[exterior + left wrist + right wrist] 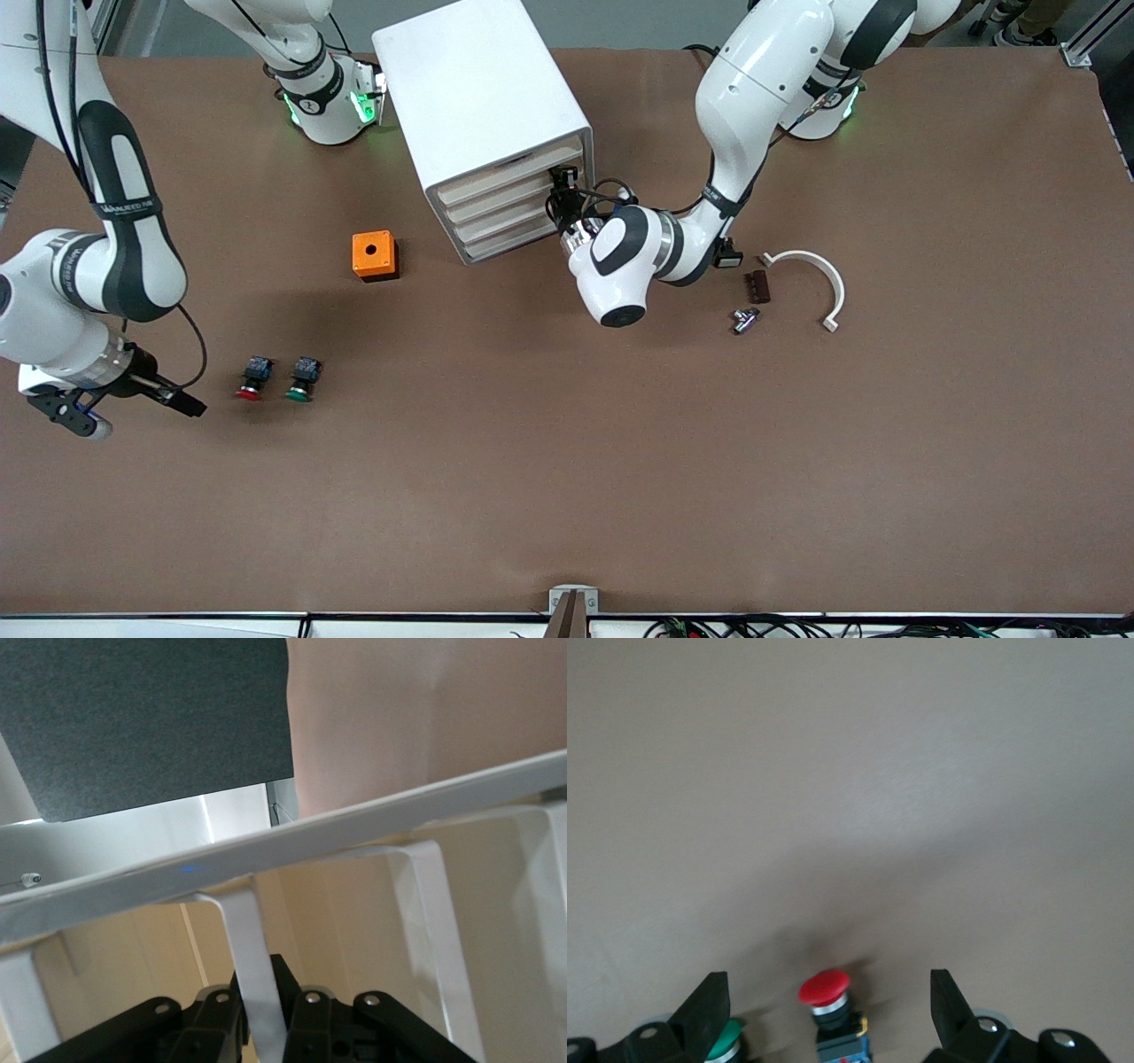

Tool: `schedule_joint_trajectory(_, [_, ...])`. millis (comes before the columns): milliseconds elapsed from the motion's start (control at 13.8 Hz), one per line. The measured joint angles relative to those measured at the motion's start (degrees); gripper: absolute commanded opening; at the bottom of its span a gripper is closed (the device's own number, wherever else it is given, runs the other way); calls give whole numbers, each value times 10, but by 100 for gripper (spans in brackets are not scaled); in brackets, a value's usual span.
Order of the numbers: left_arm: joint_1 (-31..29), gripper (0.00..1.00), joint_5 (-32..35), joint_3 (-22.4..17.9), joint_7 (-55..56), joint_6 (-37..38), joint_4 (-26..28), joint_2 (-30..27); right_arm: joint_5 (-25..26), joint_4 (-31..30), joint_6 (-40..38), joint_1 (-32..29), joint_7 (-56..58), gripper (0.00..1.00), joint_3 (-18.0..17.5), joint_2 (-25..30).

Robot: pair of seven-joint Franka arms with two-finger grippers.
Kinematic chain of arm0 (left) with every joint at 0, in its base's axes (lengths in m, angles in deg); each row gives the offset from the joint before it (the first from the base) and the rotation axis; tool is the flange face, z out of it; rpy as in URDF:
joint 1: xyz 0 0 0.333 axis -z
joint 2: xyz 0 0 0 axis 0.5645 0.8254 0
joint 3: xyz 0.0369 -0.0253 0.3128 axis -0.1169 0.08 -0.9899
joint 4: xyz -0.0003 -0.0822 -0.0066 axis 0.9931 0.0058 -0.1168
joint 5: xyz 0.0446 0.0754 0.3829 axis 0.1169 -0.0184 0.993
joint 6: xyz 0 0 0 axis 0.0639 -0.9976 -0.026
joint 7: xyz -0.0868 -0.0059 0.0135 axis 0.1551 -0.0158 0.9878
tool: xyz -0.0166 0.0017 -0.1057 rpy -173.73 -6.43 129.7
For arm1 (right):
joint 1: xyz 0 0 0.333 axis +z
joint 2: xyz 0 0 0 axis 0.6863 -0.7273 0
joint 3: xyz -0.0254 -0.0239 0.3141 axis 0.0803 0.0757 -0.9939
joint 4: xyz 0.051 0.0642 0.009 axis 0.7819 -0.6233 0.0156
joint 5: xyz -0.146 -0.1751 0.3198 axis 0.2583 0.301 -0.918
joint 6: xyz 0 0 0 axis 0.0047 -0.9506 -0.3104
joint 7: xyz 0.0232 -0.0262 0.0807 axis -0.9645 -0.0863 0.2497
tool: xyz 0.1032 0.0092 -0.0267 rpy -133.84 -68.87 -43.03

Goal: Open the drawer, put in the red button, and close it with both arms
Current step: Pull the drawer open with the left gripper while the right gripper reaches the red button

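Observation:
The white cabinet (pixel 483 106) stands near the arms' bases with its four drawers (pixel 496 204) all looking pushed in. My left gripper (pixel 565 188) is at the drawer fronts, at the end toward the left arm. In the left wrist view the left gripper (pixel 266 1014) is shut on a thin white rib of a drawer front (pixel 257 948). The red button (pixel 251 379) lies on the table beside its green twin (pixel 303 379). My right gripper (pixel 190 405) is open, well above the table, still short of the red button. In the right wrist view the red button (pixel 825 992) sits between the open fingertips (pixel 713 992).
An orange box with a hole (pixel 374 255) sits between the buttons and the cabinet. A white curved piece (pixel 811 275), a brown block (pixel 758 286) and a small metal part (pixel 746 319) lie toward the left arm's end.

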Motion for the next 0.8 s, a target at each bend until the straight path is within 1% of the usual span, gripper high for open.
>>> schedule_joint_trajectory(145, [0,10,0,0,3,0,0,0,1,-10,-11,13,-1,100,0,-3])
schedule_joint_trajectory(290, [-1,10,0,0,3,0,0,0,14,-34,-7,19,0,100,0,-7])
schedule_joint_trajectory(363, [-3,11,0,-1,3,0,0,0,25,-51,6,23,0,100,0,-8])
schedule_joint_trajectory(581, [-21,12,-1,-1,3,0,-1,0,35,-105,63,30,0,100,0,-8])
schedule_joint_trajectory(799, [-46,14,-1,-3,3,-1,-3,0,35,-132,83,30,-1,100,0,-7])
